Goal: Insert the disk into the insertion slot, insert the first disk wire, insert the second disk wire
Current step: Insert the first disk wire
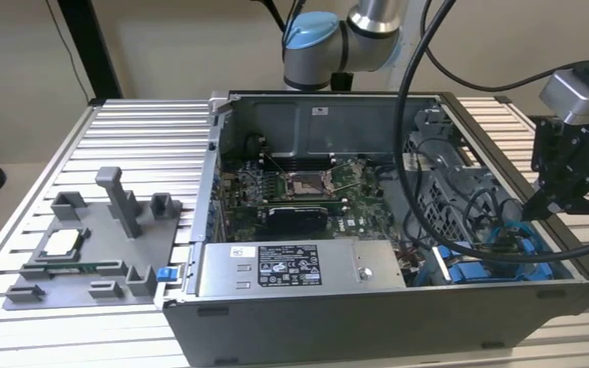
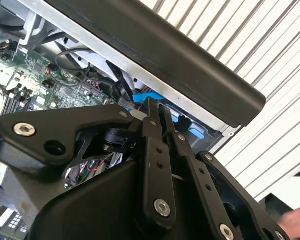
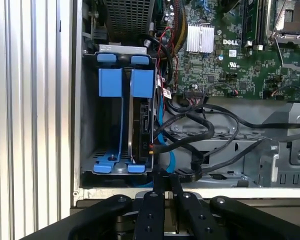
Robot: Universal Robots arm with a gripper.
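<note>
My gripper (image 3: pixel 163 177), fingers closed tight together, hangs over the computer case (image 1: pixel 376 322) at the exterior view's right, just beside the insertion slot (image 3: pixel 121 49) holding the disk (image 3: pixel 141 120).

1. In the exterior view, the robot arm (image 1: pixel 366 23) is cut off by the top edge, and the claw (image 1: pixel 540 208) by the exterior view's right edge.
2. In the first wrist view, the disk (image 3: pixel 141 125) stands edge-on in the insertion slot (image 3: pixel 90 125), showing just a thin dark side.
3. Black cables (image 3: pixel 200 130) cross its lower end; their plug ends cannot be made out.
4. In the second wrist view, a blurred pale shape (image 2: pixel 292 220) is a person's hand.
</note>
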